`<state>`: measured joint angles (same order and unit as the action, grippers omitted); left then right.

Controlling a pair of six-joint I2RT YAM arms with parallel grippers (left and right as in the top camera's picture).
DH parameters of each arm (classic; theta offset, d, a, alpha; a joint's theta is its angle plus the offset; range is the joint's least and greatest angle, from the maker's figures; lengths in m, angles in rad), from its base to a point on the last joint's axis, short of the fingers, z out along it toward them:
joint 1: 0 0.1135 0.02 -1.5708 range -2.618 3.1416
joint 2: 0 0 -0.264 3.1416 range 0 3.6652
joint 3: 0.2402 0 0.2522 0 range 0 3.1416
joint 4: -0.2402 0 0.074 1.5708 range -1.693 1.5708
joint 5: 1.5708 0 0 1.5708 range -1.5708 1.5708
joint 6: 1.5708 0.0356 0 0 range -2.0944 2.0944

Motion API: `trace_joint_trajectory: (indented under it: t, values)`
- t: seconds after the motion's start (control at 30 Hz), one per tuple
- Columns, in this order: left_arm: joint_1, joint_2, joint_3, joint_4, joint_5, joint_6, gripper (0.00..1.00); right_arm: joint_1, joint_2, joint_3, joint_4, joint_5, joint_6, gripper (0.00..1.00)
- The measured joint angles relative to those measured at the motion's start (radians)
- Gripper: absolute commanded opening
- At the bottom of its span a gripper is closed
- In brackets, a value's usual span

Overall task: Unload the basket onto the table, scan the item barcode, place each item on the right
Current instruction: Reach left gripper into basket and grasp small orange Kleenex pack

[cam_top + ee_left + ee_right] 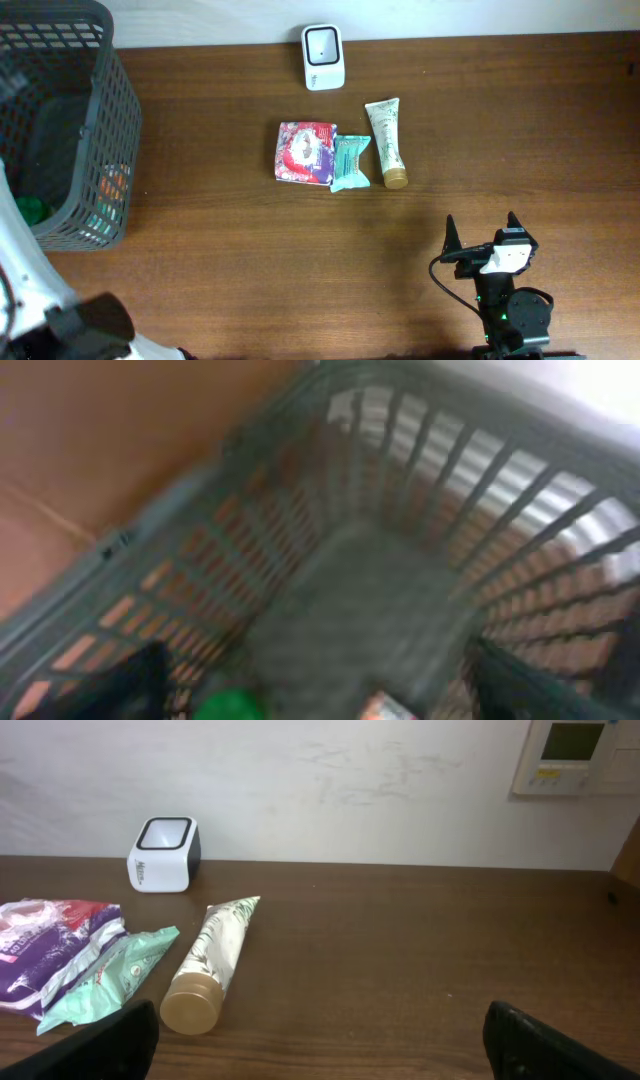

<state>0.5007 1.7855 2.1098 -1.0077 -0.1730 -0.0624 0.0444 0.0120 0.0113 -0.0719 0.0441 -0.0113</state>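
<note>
The white barcode scanner (323,56) (163,853) stands at the table's back edge. Three items lie mid-table: a red and purple packet (305,152) (45,940), a teal packet (350,162) (110,975) and a cream tube with a gold cap (387,143) (215,960). My right gripper (481,225) (325,1035) rests low at the front right, open and empty, well short of the tube. My left gripper (320,680) hangs open over the grey basket (420,470), its view blurred. A green thing (230,705) and a red-and-white item (385,708) lie on the basket floor below it.
The grey slatted basket (110,120) stands at the table's far left, with the white left arm (25,265) beside it. A white wall backs the table, with a control panel (575,755) on it at the right.
</note>
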Motion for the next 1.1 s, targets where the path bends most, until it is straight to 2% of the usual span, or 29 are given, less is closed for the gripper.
trace_joint_trajectory:
  t: [0.17, 0.23, 0.4, 0.43, 0.47, 0.5, 0.6, 0.63, 0.83, 1.1]
  values:
    - [0.046, 0.155, -0.001, -0.100, 0.044, 0.074, 0.70, 0.000, 0.000, 0.000, 0.000, 0.000, 0.000, 0.99]
    - [0.046, 0.200, 0.000, -0.142, 0.066, 0.097, 0.82, 0.000, 0.000, 0.000, 0.000, 0.000, 0.000, 0.99]
    - [0.046, 0.321, 0.000, -0.203, 0.186, 0.179, 0.79, 0.000, 0.000, 0.000, 0.000, 0.000, 0.000, 0.99]
    - [0.049, 0.344, 0.000, -0.219, 0.211, 0.188, 0.77, 0.000, 0.000, 0.000, 0.000, 0.000, 0.000, 0.99]
    - [0.053, 0.360, 0.000, -0.235, 0.223, 0.203, 0.66, 0.000, 0.000, 0.000, 0.000, 0.000, 0.000, 0.99]
    - [0.058, 0.372, 0.000, -0.249, 0.230, 0.217, 0.61, 0.000, 0.000, 0.000, 0.000, 0.000, 0.000, 0.99]
    - [0.074, 0.418, 0.000, -0.282, 0.245, 0.253, 0.46, 0.000, 0.000, 0.000, 0.000, 0.000, 0.000, 0.99]
    - [0.077, 0.425, 0.000, -0.286, 0.245, 0.259, 0.44, 0.000, 0.000, 0.000, 0.000, 0.000, 0.000, 0.99]
    - [0.098, 0.484, 0.000, -0.309, 0.309, 0.291, 0.54, 0.000, 0.000, 0.000, 0.000, 0.000, 0.001, 0.99]
    - [0.097, 0.535, 0.000, -0.347, 0.404, 0.367, 0.53, 0.000, 0.000, 0.000, 0.000, 0.000, 0.000, 0.99]
